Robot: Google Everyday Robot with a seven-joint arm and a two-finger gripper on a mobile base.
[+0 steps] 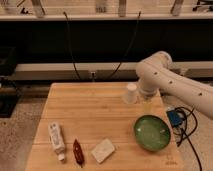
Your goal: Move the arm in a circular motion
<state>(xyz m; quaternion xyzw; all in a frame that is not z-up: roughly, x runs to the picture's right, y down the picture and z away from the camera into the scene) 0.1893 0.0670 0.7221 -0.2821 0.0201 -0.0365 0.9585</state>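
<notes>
White arm (172, 84) holds end effector (146, 104) beside one cup (131, 93), one bowl (152, 133).

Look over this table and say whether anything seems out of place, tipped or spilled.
Nothing is spilled or broken. The white bottle lies on its side near the front left corner of the table. The arm sits close beside the cup, with the gripper hanging just right of it.

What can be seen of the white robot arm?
The arm is glossy white, made of thick tubular segments with rounded joints and small dark dots. It enters from the picture's right edge, bends above the far right part of the wooden table and turns down. Its gripper hangs beside the small white cup, behind the green bowl.
</notes>
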